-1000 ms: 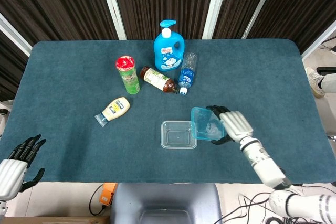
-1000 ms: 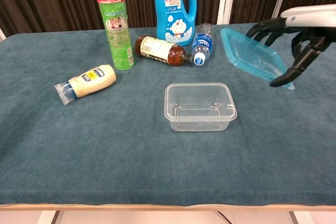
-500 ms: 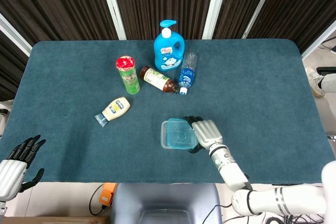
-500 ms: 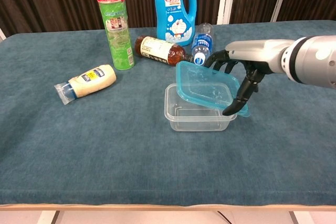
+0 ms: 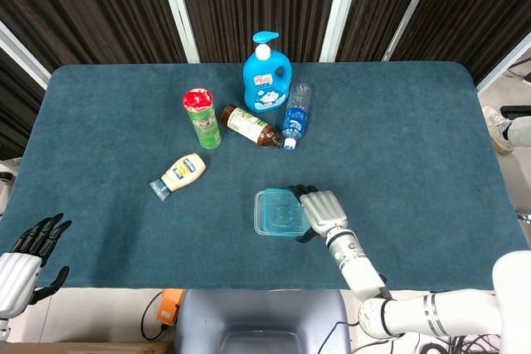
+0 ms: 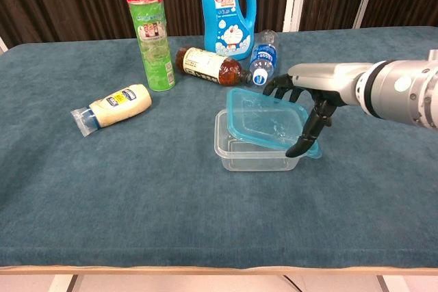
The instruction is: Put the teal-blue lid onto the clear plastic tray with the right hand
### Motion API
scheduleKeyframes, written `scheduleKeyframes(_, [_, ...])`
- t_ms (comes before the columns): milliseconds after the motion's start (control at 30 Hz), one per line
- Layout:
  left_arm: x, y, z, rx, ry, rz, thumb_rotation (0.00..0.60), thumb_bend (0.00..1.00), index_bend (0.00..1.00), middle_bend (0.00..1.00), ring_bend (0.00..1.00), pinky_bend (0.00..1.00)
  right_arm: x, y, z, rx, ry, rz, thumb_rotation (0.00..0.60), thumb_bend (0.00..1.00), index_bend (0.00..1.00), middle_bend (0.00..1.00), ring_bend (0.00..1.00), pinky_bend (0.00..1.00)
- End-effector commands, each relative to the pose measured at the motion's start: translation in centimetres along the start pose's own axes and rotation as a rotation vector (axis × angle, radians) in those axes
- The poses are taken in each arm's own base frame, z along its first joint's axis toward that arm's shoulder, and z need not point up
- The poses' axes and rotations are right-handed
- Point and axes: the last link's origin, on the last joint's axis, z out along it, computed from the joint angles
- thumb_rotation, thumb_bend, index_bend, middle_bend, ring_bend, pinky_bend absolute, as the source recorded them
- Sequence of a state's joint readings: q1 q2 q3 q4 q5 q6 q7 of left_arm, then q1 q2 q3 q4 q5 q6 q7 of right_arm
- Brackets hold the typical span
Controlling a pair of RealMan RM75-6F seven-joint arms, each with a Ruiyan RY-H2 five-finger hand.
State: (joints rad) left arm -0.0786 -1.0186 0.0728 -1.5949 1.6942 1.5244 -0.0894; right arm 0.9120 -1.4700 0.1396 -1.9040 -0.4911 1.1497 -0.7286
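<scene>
The teal-blue lid (image 6: pixel 263 121) lies slightly askew over the clear plastic tray (image 6: pixel 243 154), its left end a little raised. My right hand (image 6: pixel 304 104) grips the lid's right edge, thumb at the near side and fingers at the far side. From above, the lid (image 5: pixel 278 211) covers most of the tray (image 5: pixel 259 215), with the right hand (image 5: pixel 319 211) at its right side. My left hand (image 5: pixel 29 246) hangs at the table's near left corner, fingers apart, holding nothing.
At the back stand a blue detergent bottle (image 5: pixel 265 76) and a green chip can (image 5: pixel 202 118). A brown bottle (image 5: pixel 249 126) and a water bottle (image 5: pixel 296 115) lie behind the tray. A mayonnaise bottle (image 5: pixel 181 174) lies to the left.
My right hand has carried the lid leftward from beside the tray and lowered it onto the tray top. The left hand has not moved.
</scene>
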Motion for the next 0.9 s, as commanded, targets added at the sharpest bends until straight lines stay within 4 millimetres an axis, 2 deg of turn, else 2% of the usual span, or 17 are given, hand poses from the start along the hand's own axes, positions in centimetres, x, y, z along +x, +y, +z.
scheduleKeyframes(33, [0.03, -0.01, -0.04, 0.0, 0.001, -0.001, 0.6, 0.4, 0.0, 0.0, 0.0, 0.16, -0.16, -0.12, 0.2, 0.001, 0.003, 0.001, 0.6, 0.31, 0.95, 0.68, 0.64, 0.71])
scheduleKeyframes(900, [0.25, -0.05, -0.27, -0.004, 0.009, -0.005, 0.6, 0.4, 0.0, 0.0, 0.0, 0.16, -0.53, -0.39, 1.09, -0.007, 0.017, 0.009, 0.6, 0.31, 0.95, 0.68, 0.64, 0.71])
